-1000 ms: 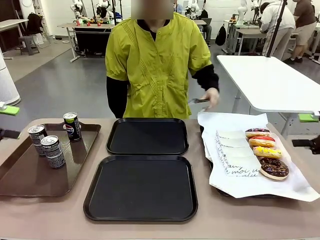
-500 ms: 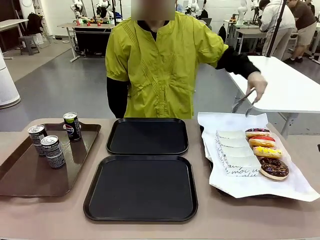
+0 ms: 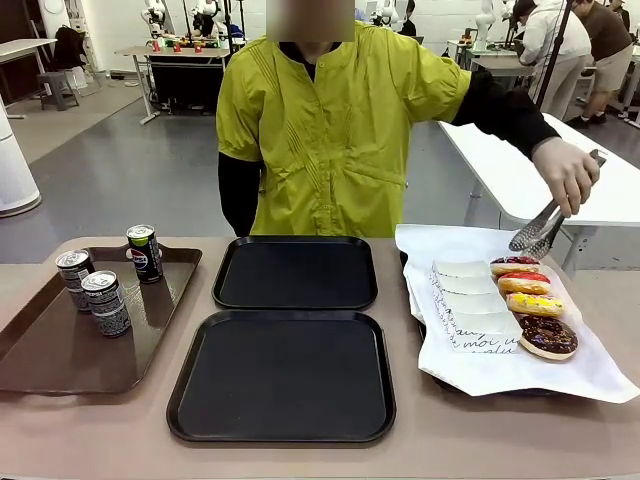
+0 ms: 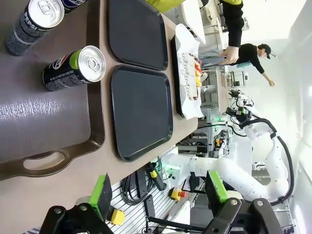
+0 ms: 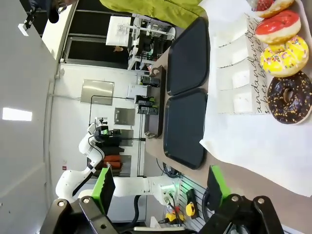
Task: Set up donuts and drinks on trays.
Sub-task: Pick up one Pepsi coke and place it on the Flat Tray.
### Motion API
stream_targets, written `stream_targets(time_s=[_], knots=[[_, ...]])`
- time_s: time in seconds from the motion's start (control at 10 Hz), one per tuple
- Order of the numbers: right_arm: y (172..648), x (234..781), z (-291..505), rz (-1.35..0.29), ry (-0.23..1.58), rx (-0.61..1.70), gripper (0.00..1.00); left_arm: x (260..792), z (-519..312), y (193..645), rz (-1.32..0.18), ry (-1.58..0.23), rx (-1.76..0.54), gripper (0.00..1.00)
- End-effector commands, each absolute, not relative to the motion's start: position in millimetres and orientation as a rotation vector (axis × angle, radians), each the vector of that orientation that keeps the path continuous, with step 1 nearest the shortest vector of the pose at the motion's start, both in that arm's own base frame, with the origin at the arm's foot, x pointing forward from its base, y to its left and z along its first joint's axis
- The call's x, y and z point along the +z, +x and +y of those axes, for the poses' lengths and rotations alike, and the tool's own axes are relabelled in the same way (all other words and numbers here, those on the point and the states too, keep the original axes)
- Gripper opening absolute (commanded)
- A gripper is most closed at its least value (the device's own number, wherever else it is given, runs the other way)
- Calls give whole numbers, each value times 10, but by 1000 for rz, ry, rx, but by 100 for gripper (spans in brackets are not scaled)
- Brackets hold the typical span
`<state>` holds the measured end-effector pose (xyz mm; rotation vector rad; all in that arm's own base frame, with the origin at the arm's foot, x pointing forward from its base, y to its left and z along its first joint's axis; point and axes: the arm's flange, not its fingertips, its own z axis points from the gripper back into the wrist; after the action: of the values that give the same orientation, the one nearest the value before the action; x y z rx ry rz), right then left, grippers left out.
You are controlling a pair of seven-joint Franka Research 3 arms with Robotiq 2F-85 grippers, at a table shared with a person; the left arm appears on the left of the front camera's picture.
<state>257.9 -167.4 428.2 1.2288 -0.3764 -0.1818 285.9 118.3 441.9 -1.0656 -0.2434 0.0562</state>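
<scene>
beige desk (image 3: 480, 430) carries two black trays (image 3: 282, 375) at frame centre, cans (image 3: 105, 300) on a brown tray (image 3: 40, 350) at left, and donuts (image 3: 535, 305) on white paper (image 3: 570, 375) at right, below a person's tongs (image 3: 535, 232). left end effector (image 4: 158, 192) and right end effector (image 5: 161, 187) both stand spread.

The floor (image 3: 130, 170) is smooth grey, with a paler section at the left. A white table (image 3: 560, 165) stands at the right, beyond the beige-topped work table (image 3: 480, 440). Further benches (image 3: 170, 52) stand along the white far wall (image 3: 110, 20). Light is bright and even.
</scene>
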Motion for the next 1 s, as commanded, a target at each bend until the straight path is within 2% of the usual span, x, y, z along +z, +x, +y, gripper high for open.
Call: stream_targets(time_s=[0.0, 0.6, 0.8, 0.9], knots=[[2604, 4276, -1679, -387, 1232, -177, 100, 4417, 1190, 2869, -254, -1075, 56, 100], [2604, 4276, -1679, -387, 1232, -177, 100, 4410, 1184, 2863, -241, -1066, 58, 100], [2604, 4276, -1679, -387, 1232, -177, 100, 4764, 1037, 3012, -284, -898, 21, 100], [2604, 4276, -1679, -387, 1232, -177, 100, 5018, 980, 3239, -237, -821, -2, 100]])
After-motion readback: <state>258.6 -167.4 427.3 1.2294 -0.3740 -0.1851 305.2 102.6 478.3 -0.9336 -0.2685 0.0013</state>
